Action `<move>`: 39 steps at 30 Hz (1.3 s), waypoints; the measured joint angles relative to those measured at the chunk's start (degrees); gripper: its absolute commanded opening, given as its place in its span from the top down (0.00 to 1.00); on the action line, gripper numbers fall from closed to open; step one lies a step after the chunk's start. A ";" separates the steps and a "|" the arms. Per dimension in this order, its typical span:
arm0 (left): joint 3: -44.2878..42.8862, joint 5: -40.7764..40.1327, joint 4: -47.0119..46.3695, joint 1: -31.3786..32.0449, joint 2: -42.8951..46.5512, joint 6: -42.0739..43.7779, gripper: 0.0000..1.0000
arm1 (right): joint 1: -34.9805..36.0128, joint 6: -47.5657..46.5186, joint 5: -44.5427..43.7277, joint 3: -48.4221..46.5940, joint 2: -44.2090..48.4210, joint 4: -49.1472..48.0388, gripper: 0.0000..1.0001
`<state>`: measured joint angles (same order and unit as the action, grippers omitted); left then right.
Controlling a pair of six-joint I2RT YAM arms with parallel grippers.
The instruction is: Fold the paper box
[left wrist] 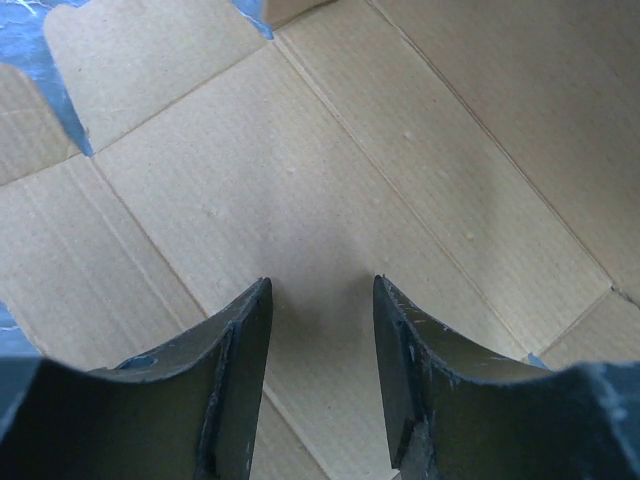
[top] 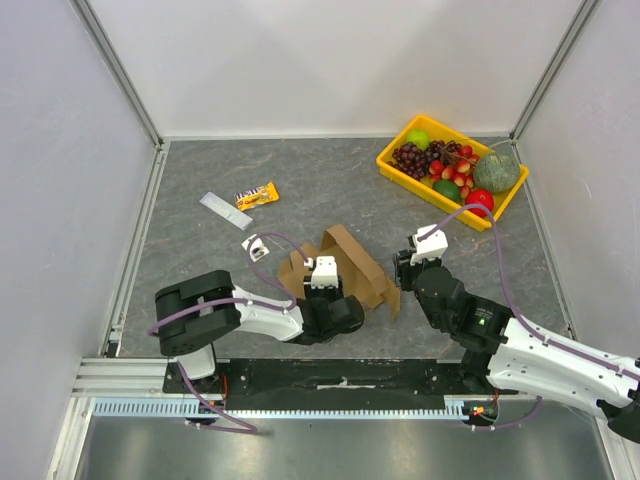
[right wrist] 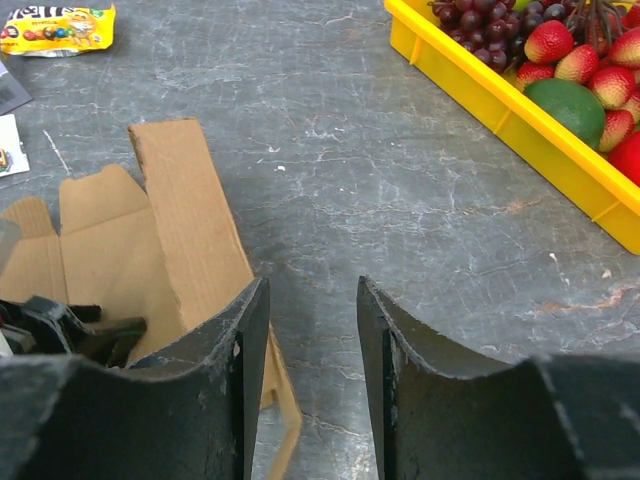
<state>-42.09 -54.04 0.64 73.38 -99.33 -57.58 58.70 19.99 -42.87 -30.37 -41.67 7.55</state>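
Note:
The paper box is a brown creased cardboard sheet, partly raised, lying mid-table. My left gripper hangs right over it. In the left wrist view the cardboard fills the frame, and the left gripper is open with nothing between its fingers. My right gripper is just beyond the sheet's right edge. In the right wrist view the right gripper is open and empty over bare table, with the cardboard beside its left finger.
A yellow tray of fruit stands at the back right and also shows in the right wrist view. A candy packet, a grey wrapper and a small white card lie left of the box.

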 measured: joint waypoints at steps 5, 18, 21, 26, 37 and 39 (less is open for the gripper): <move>1.66 0.17 -2.71 -2.40 0.87 1.07 0.48 | -0.04 0.13 -0.46 0.00 0.00 1.40 0.51; 5.64 5.68 -2.40 -0.22 7.39 6.10 0.46 | -1.68 6.32 7.52 -1.16 -1.73 8.92 0.50; 6.93 7.50 -1.07 0.76 10.34 6.84 0.46 | -2.80 9.40 8.70 -1.25 -2.67 10.86 0.50; 8.02 8.33 0.09 1.27 16.00 8.07 0.45 | -4.15 16.85 9.97 -1.68 -4.28 14.88 0.50; 8.74 8.20 0.22 1.40 25.07 12.81 0.44 | -4.35 28.11 15.10 -1.60 -4.92 19.58 0.53; 8.74 8.00 0.22 1.40 26.45 14.21 0.44 | -4.35 29.22 15.93 -1.36 -4.96 19.85 0.53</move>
<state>-33.34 -46.04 0.86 74.78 -72.88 -43.38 54.35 49.21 -26.94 -31.73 -46.63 27.40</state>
